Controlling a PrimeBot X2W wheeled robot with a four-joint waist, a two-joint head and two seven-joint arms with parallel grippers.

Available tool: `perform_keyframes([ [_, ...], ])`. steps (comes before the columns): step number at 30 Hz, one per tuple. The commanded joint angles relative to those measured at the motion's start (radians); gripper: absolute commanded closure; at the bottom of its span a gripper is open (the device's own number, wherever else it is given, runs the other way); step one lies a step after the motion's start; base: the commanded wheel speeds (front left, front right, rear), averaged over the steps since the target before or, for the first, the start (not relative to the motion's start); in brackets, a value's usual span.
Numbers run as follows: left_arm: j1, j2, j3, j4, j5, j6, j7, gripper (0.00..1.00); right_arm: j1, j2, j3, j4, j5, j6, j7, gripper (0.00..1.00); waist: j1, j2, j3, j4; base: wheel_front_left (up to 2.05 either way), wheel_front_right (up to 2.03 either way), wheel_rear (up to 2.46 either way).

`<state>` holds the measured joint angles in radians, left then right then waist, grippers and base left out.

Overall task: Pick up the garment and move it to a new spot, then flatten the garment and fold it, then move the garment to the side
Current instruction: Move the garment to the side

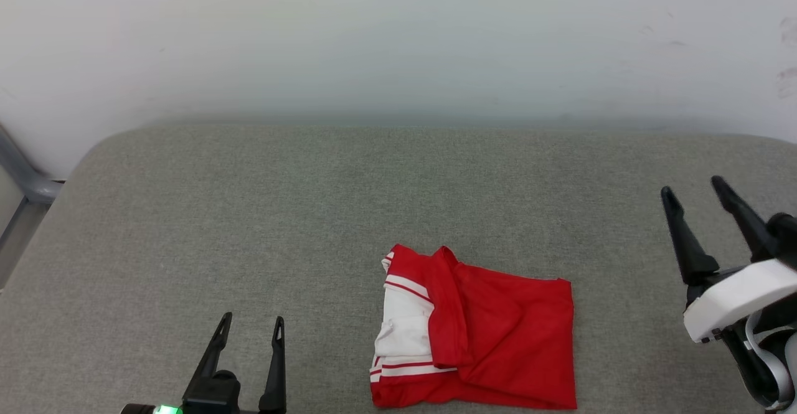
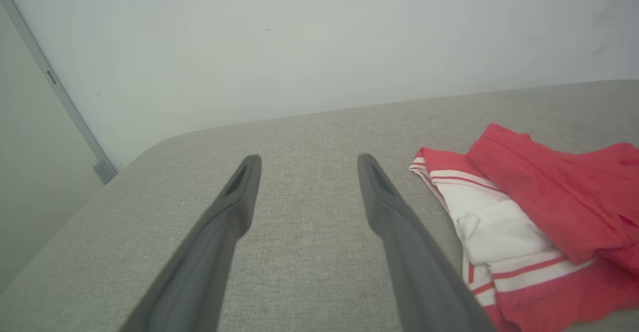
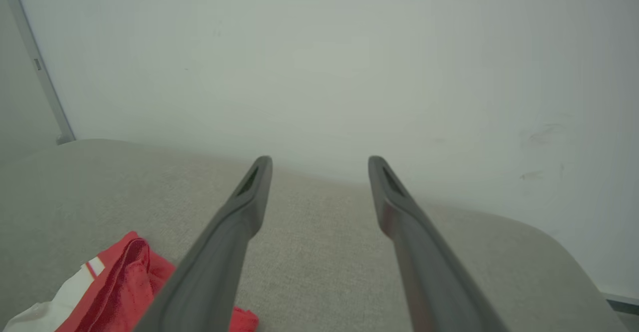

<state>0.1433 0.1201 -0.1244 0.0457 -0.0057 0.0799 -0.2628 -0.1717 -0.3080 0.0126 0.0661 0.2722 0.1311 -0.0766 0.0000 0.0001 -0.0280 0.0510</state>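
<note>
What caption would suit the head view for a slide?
Folded red garment on grey surface, between open left gripper and open right gripper.

Grey fabric pad (image 1: pixel 249 215) with rounded corners, set against a plain white wall (image 1: pixel 398 40). Faint scuffs (image 1: pixel 786 81) on the wall at right. Grey bar (image 1: pixel 25 180) far left, maybe a door frame. Soft, even light.

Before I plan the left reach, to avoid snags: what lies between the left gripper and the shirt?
Nothing; the head view shows bare grey cushion between left gripper and shirt.
</note>
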Motion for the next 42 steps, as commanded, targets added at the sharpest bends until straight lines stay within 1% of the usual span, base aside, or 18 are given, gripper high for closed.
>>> perform_keyframes([
  [1, -0.01, 0.0, -0.004, 0.004, -0.003, -0.001, -0.003, 0.0, -0.027, -0.038, 0.044, 0.019, 0.066, -0.001, 0.092, 0.0, 0.0, -0.0001, 0.002, 0.006, 0.0, 0.0, 0.0],
  [4, -0.016, -0.001, -0.008, 0.007, -0.005, -0.003, -0.003, 0.0, -0.06, -0.103, 0.118, 0.027, 0.191, -0.001, 0.249, 0.0, 0.0, -0.0001, 0.008, 0.014, 0.0, 0.0, 0.0],
  [8, -0.021, -0.002, -0.011, 0.009, -0.004, -0.005, -0.003, 0.0, -0.063, -0.159, 0.2, 0.049, 0.337, -0.001, 0.444, 0.0, 0.0, -0.0001, 0.016, 0.023, 0.0, 0.0, 0.0],
  [12, -0.03, -0.004, -0.017, 0.011, -0.004, -0.008, -0.003, 0.0, -0.038, -0.175, 0.248, 0.087, 0.447, -0.001, 0.597, 0.0, 0.0, -0.0001, 0.029, 0.035, 0.0, 0.0, 0.0],
  [16, -0.045, -0.006, -0.023, 0.009, -0.001, -0.007, -0.003, 0.0, -0.035, -0.161, 0.274, 0.126, 0.504, -0.001, 0.666, 0.0, 0.0, -0.0001, 0.052, 0.048, 0.0, 0.0, 0.0],
  [22, -0.078, -0.011, -0.037, 0.013, 0.001, -0.015, -0.002, 0.0, -0.067, -0.131, 0.304, 0.22, 0.532, -0.001, 0.683, 0.0, 0.0, -0.0001, 0.095, 0.071, 0.0, 0.0, 0.0],
  [25, -0.094, -0.014, -0.044, 0.016, 0.001, -0.016, -0.003, 0.0, -0.085, -0.105, 0.322, 0.264, 0.552, -0.001, 0.663, 0.0, 0.0, -0.0001, 0.115, 0.084, 0.0, 0.0, 0.0],
  [27, -0.097, -0.015, -0.045, 0.018, 0.001, -0.017, -0.003, 0.0, -0.09, -0.099, 0.335, 0.278, 0.554, -0.001, 0.659, 0.0, 0.0, -0.0001, 0.121, 0.088, 0.0, 0.0, 0.0],
  [28, -0.106, -0.016, -0.049, 0.019, 0.001, -0.017, -0.003, 0.0, -0.099, -0.092, 0.363, 0.303, 0.548, -0.001, 0.651, 0.0, 0.0, -0.0001, 0.132, 0.094, 0.0, 0.0, 0.0],
  [32, -0.113, -0.016, -0.051, 0.023, 0.0, -0.016, -0.002, 0.0, -0.109, -0.059, 0.409, 0.371, 0.56, -0.001, 0.632, 0.0, 0.0, -0.0001, 0.146, 0.102, 0.0, 0.0, 0.0],
  [36, -0.121, -0.017, -0.053, 0.025, -0.001, -0.016, -0.002, 0.0, -0.11, -0.044, 0.448, 0.414, 0.559, -0.001, 0.614, 0.0, 0.0, -0.0001, 0.154, 0.107, 0.0, 0.0, 0.0],
  [40, -0.126, -0.019, -0.053, 0.027, -0.006, -0.014, -0.002, 0.0, -0.121, -0.039, 0.486, 0.442, 0.564, -0.001, 0.56, 0.0, 0.0, -0.0001, 0.159, 0.109, 0.0, 0.0, 0.0],
  [42, -0.126, -0.02, -0.052, 0.027, -0.008, -0.013, -0.002, 0.0, -0.138, -0.051, 0.5, 0.44, 0.561, -0.001, 0.521, 0.73, 0.0, -0.0001, 0.161, 0.108, 0.0, 0.0, 0.0],
])
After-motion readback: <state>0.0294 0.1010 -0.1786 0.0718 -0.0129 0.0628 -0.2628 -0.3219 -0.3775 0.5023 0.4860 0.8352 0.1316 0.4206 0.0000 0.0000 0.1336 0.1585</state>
